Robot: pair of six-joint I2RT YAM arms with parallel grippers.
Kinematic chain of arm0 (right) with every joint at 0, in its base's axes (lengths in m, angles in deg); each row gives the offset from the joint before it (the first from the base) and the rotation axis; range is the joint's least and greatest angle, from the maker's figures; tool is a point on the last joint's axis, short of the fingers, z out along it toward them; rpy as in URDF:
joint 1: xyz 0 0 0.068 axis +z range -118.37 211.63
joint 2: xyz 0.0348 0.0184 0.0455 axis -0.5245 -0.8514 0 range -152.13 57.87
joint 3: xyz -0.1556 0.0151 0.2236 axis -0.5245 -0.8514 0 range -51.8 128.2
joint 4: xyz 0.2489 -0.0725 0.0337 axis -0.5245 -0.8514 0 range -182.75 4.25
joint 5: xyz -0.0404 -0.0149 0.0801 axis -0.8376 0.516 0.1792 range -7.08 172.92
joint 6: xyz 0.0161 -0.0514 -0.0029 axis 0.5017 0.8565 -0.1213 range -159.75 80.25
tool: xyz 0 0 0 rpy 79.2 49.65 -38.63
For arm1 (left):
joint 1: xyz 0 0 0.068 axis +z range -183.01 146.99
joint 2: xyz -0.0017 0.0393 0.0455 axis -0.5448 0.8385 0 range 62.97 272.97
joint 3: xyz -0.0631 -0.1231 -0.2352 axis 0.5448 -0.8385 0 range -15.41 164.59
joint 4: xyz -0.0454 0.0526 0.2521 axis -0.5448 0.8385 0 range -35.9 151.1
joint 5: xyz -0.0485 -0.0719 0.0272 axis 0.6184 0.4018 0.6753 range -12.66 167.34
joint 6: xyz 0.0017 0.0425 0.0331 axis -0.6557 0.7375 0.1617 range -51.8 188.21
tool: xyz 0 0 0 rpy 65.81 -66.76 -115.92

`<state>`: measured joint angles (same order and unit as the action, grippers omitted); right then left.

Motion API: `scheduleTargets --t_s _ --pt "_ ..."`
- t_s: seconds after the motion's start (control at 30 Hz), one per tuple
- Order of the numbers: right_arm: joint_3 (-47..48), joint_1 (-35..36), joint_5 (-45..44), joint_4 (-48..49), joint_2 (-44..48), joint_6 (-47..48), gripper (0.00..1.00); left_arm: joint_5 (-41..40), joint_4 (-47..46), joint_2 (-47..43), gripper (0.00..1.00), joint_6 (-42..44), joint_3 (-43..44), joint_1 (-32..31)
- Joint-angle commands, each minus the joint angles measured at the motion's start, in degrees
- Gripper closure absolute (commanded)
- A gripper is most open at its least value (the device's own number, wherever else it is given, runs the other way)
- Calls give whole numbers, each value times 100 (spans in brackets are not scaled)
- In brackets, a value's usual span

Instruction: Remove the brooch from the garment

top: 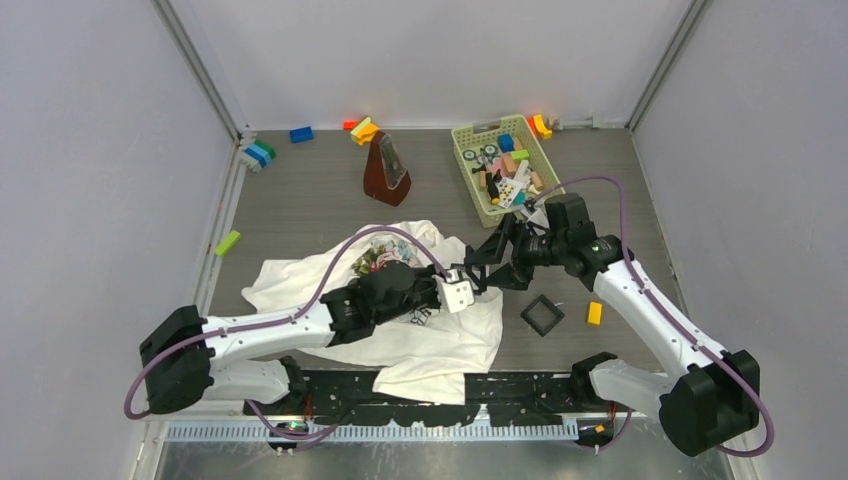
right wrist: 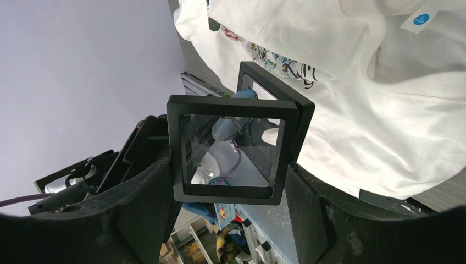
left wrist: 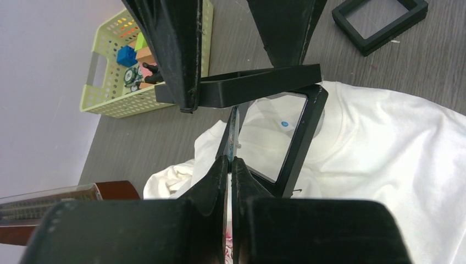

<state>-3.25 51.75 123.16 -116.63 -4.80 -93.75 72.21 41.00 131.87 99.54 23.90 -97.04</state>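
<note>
Overhead, the left gripper [top: 474, 283] meets the right gripper [top: 495, 262] at the edge of the garment [top: 440, 345]; at the left wrist, we see fingers pressed together on a pale sliver, probably the brooch [left wrist: 237, 144], to be guided squarely into the open black case [left wrist: 264, 87]; at the right wrist, fingers clamp that case, which we should hold level.

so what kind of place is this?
Likely a lab robot cell: plain grey panel walls, left arm and right arm bolted at the table edge, green basket of props, loose toy blocks.
</note>
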Motion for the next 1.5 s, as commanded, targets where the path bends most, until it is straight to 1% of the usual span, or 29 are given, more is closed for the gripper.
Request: scheduleTargets --t_s 0.0,0.2,0.47,0.7,0.73,0.8,0.83,0.9,0.93,1.0,1.13,1.3,1.43,1.47 --pt "39 -17 204 255 38 -80 53 239 -257 27 100 130 243 -22" --pt "7 -17 187 304 -22 -76 53 436 -184 66 100 121 328 -31" --pt "-24 -17 200 408 -48 -110 52 430 27 220 100 221 480 -75" --pt "-1 -17 155 412 16 -107 53 320 365 216 91 271 528 -84" --pt "1 -17 153 415 24 -110 53 305 403 218 87 276 540 -83" --pt "4 -17 150 422 27 -109 53 320 481 218 73 281 565 -95" --pt "5 -17 143 423 31 -105 52 313 490 205 68 246 589 -95" --pt "6 -12 101 429 40 -90 53 277 506 136 57 14 639 -106" --pt "1 -15 86 426 55 -83 52 305 536 93 52 -43 659 -102" --pt "-22 -17 43 429 78 -58 52 408 611 -29 45 -169 686 -110" --pt "-92 -25 -49 456 132 36 52 486 911 -237 38 -482 789 -108" --pt "-407 -40 -69 887 252 36 51 432 1473 -472 34 -1082 989 -99" --pt "-636 -68 -118 1157 379 131 52 136 1687 -656 32 -1894 1018 -55" --pt "-709 -74 -187 1220 414 180 52 17 1711 -704 30 -2207 1017 -12"
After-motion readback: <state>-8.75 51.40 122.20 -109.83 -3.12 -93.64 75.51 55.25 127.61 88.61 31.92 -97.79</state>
